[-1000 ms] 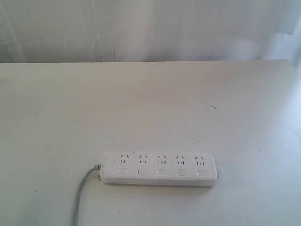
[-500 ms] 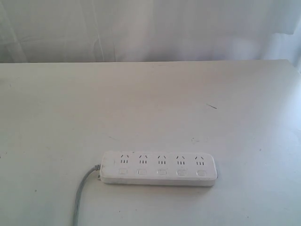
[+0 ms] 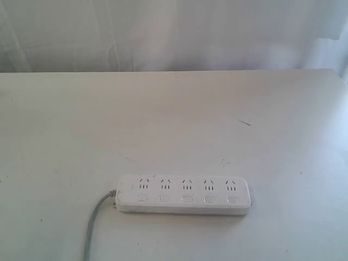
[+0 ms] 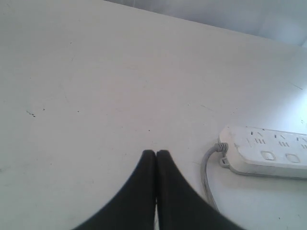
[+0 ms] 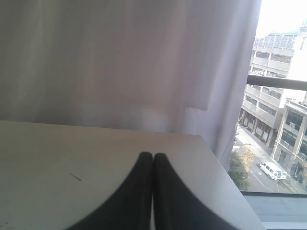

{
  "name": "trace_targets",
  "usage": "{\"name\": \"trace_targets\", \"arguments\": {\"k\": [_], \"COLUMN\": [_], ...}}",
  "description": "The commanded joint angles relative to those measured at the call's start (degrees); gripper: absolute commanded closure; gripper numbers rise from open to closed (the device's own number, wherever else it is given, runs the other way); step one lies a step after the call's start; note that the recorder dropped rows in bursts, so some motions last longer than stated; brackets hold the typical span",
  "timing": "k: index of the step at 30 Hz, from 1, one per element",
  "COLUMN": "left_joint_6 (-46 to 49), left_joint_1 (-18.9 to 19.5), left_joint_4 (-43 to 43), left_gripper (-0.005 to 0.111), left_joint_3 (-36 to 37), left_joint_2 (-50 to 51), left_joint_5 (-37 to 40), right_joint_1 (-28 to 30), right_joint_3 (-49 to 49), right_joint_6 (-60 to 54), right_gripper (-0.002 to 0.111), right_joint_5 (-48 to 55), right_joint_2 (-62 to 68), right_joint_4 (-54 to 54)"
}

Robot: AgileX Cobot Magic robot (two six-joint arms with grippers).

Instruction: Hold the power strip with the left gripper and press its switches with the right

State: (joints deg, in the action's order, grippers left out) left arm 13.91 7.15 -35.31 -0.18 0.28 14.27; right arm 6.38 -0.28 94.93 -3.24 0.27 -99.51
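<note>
The white power strip (image 3: 185, 193) lies flat near the table's front edge, its row of small white switches (image 3: 187, 199) facing the front and its grey cord (image 3: 93, 223) trailing off the left end. Neither arm shows in the exterior view. In the left wrist view my left gripper (image 4: 156, 153) is shut and empty above bare table, apart from the power strip (image 4: 268, 151) and beside the cord (image 4: 207, 175). My right gripper (image 5: 153, 155) is shut and empty too, over the table near its corner; the strip is out of that view.
The white table (image 3: 174, 125) ends at a white curtain (image 3: 174, 32) behind. In the right wrist view the table's corner edge (image 5: 211, 153) drops off beside a window with buildings outside (image 5: 276, 120). A small dark mark (image 3: 244, 122) lies on the tabletop.
</note>
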Motion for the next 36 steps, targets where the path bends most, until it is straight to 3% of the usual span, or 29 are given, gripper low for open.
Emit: {"name": "trace_targets", "arguments": {"k": [1,7,15,18,28,36], "left_joint_6": [0.0,0.0,-0.4,-1.8,-12.6,-13.9], "left_joint_1": [0.1,0.1,0.1,0.1,0.1,0.1], "left_joint_4": [-1.0,1.1,25.8,30.9,32.2,32.0], "left_gripper": [0.107,0.107,0.107,0.107,0.107,0.107], "left_joint_3": [0.2,0.2,0.2,0.2,0.2,0.2], "left_joint_2": [-0.3,-0.3,-0.3,-0.3,-0.3,-0.3], "left_joint_5": [0.3,0.6,-0.9,-0.9,-0.9,0.5], "right_joint_1": [0.5,0.5,0.5,0.5,0.5,0.5], "right_joint_3": [0.3,0.3,0.3,0.3,0.3,0.3], "right_joint_6": [0.0,0.0,0.0,0.0,0.0,0.0], "right_gripper": [0.108,0.108,0.108,0.108,0.108,0.108], "right_joint_5": [-0.1,-0.1,-0.1,-0.1,-0.1,-0.1], "right_joint_2": [-0.3,-0.3,-0.3,-0.3,-0.3,-0.3], "right_joint_4": [-0.4,-0.4,-0.4,-0.4,-0.4,-0.4]}}
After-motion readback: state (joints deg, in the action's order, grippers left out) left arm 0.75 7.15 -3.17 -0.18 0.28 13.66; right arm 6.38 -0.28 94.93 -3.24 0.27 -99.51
